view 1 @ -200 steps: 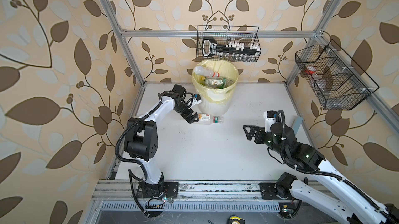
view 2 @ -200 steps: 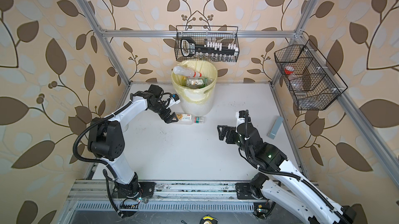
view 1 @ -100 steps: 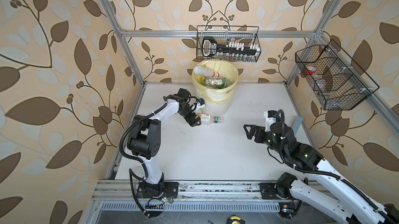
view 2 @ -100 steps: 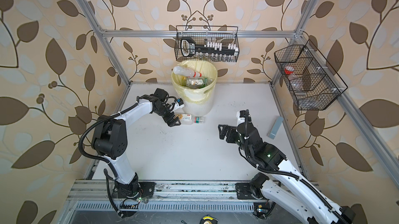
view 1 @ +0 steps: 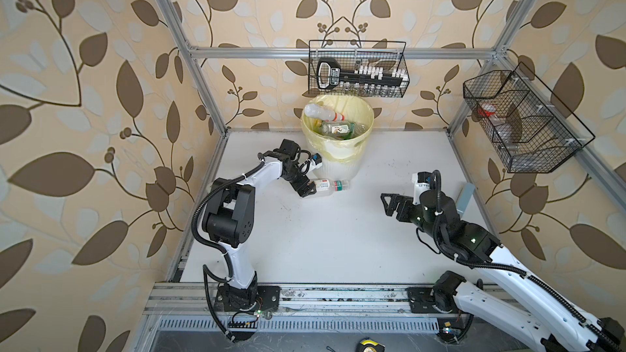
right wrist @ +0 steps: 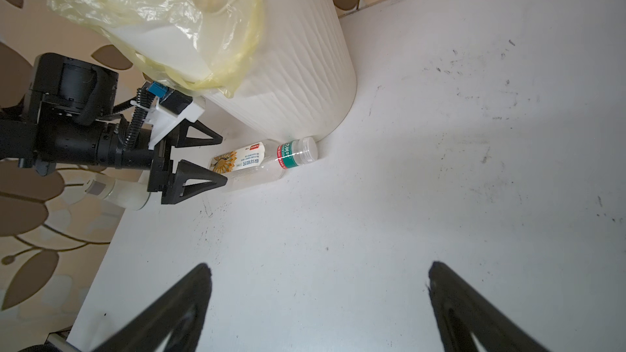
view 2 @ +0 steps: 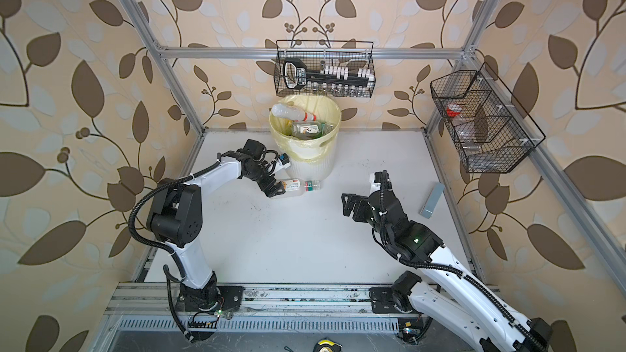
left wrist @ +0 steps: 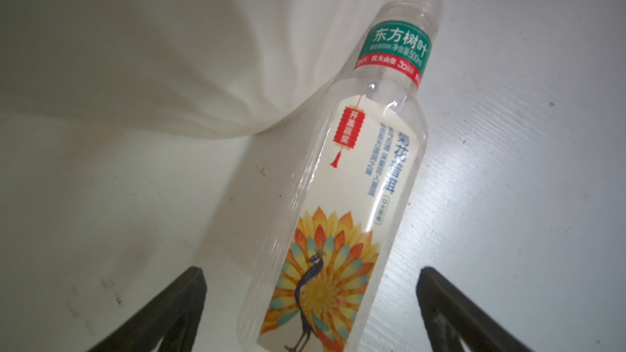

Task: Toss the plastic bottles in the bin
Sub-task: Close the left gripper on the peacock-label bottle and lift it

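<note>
Currently the open left gripper point(view 1: 306, 191) flanks the base of the bottle point(view 1: 328, 186) at centre frame; next, close and lift it to the bin point(view 1: 342, 160); right gripper point(view 1: 387, 203) open, empty.

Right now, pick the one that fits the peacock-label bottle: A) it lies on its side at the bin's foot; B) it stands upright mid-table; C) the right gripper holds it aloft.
A: the peacock-label bottle lies on its side on the table beside the foot of the bin, its base between the open fingers of the left gripper; the right gripper is open and empty.
</note>
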You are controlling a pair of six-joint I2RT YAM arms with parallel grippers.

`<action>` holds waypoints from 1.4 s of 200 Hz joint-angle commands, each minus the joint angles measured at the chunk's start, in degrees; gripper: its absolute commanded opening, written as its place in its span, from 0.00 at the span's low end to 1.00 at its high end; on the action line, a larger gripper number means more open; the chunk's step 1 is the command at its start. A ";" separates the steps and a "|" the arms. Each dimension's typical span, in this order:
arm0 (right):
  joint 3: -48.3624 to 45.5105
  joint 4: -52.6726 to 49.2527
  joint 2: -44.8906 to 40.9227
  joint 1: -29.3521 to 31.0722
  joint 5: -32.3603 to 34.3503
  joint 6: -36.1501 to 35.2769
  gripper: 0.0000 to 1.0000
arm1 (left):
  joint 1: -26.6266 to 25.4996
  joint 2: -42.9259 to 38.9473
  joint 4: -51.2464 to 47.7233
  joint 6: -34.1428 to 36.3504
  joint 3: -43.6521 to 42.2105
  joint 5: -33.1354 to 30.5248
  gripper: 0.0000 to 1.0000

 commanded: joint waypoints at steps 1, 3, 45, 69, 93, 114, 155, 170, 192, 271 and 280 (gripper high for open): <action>-0.81 1.88 1.15 -0.30 0.20 -0.50 1.00 | -0.55 1.13 0.39 1.82 -0.21 1.55 0.99; -0.86 1.94 1.22 -0.37 0.12 -0.54 1.00 | -0.55 1.17 0.31 1.85 -0.25 1.65 0.99; -1.15 3.52 2.81 -0.34 -0.17 -0.20 1.00 | -1.50 0.43 -0.36 0.91 -4.32 3.72 0.99; -1.17 4.30 3.29 -0.41 -0.60 -0.07 1.00 | -1.87 -0.30 1.10 1.53 -7.58 3.20 0.99; -0.91 4.35 3.61 -0.39 -0.86 -0.03 1.00 | -1.87 -0.46 -0.10 1.63 -8.02 4.27 0.98; -0.94 4.33 3.19 -0.41 -0.85 0.11 1.00 | -1.87 -1.37 -0.91 1.21 -7.93 5.30 0.89; -1.18 3.90 2.10 -0.46 -1.29 0.47 1.00 | -1.96 -4.12 -1.29 0.02 -8.52 6.17 0.71; -1.35 3.31 1.44 -0.39 -1.29 0.62 1.00 | -2.05 -5.05 -1.95 -0.38 -8.78 6.51 0.58; -1.89 2.22 0.02 -0.39 -1.56 1.36 1.00 | -2.09 -6.94 -3.55 -0.41 -9.41 7.54 0.49; -4.03 0.71 -3.89 -0.23 -3.55 4.06 1.00 | -2.40 -22.74 -11.02 -3.16 -10.20 9.42 0.43; -4.15 0.23 -4.08 -0.22 -3.54 4.35 1.00 | -2.40 -25.71 -11.32 -3.66 -10.19 9.38 0.43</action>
